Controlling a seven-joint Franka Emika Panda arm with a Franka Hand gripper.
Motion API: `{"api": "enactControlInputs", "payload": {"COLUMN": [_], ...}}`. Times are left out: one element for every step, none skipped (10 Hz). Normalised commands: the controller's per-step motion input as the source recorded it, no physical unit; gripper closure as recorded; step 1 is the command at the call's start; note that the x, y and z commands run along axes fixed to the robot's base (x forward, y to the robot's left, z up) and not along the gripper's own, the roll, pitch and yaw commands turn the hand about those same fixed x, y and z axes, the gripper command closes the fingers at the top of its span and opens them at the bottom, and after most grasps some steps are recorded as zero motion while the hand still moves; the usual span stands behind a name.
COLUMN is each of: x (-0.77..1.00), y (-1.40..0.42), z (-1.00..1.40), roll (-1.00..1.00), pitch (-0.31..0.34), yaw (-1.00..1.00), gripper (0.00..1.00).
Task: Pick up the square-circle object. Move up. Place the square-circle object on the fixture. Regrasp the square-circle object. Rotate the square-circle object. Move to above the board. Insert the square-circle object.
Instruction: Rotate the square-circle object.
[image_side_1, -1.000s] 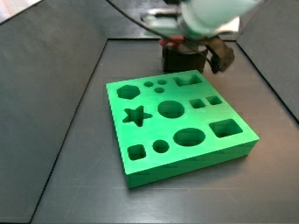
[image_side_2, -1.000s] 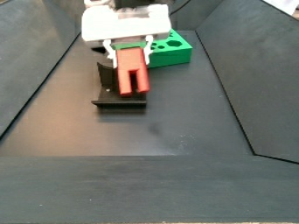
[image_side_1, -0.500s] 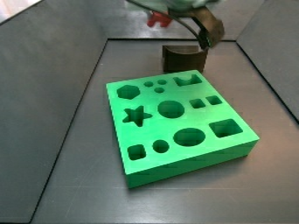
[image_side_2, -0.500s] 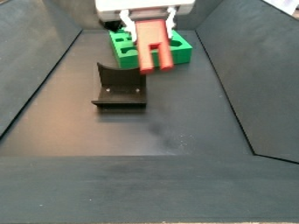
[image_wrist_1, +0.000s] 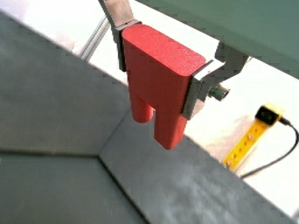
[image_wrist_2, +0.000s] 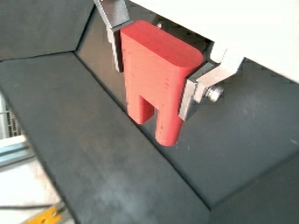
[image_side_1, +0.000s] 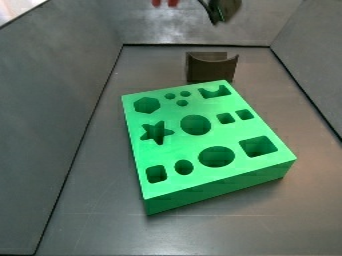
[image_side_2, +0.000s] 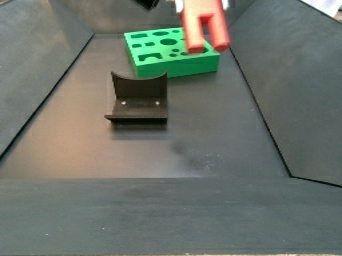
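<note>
My gripper (image_wrist_1: 160, 72) is shut on the square-circle object (image_wrist_1: 158, 83), a red block with a notch at its free end. In both wrist views the silver fingers (image_wrist_2: 197, 87) clamp its two long sides. In a side view the red block (image_side_2: 205, 25) hangs high in the air, in line with the right part of the green board (image_side_2: 163, 50) and well above the floor. The gripper (image_side_1: 217, 8) is mostly cut off by the picture's upper edge. The dark fixture (image_side_2: 136, 98) stands bare on the floor, apart from the block. Next to the fixture (image_side_1: 210, 65) lies the board (image_side_1: 203, 130).
Sloped dark walls (image_side_2: 54, 90) enclose the black floor on both sides. The board's top has star, round, square and hexagon holes. A yellow bar (image_wrist_1: 260, 131) lies outside the enclosure.
The gripper has lifted the red block off the fixture and carried it upward and toward the board side. The fixture now stands bare.
</note>
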Motion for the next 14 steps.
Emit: {"api": "enactControlInputs", "payload": {"x": [-0.6, -0.46, -0.28, 0.0, 0.1, -0.01, -0.06, -0.04, -0.01, 0.01, -0.02, -0.03, -0.03, -0.03], "y": [0.03, 0.02, 0.01, 0.0, 0.03, 0.05, 0.03, 0.03, 0.02, 0.02, 0.02, 0.02, 0.02, 0.01], "z": [0.56, 0.37, 0.12, 0.0, 0.03, 0.05, 0.05, 0.04, 0.01, 0.01, 0.03, 0.04, 0.04, 0.04], "roll": [-0.15, -0.14, -0.14, -0.96, -0.95, -0.95, -0.94, -0.92, -0.91, -0.91, -0.9, -0.91, -0.92, -0.92], "pitch": [-0.041, -0.032, -0.022, -0.131, -0.101, -0.062, -0.017, 0.036, 0.091, 0.143, 0.226, 0.262, 0.331, 0.365], "yaw": [-0.09, -0.08, -0.07, -1.0, -1.0, -1.0, -1.0, -1.0, -1.0, -1.0, -1.0, -1.0, -1.0, -1.0], "gripper": [1.0, 1.0, 1.0, 1.0, 1.0, 1.0, 1.0, 1.0, 1.0, 1.0, 1.0, 1.0, 1.0, 1.0]}}
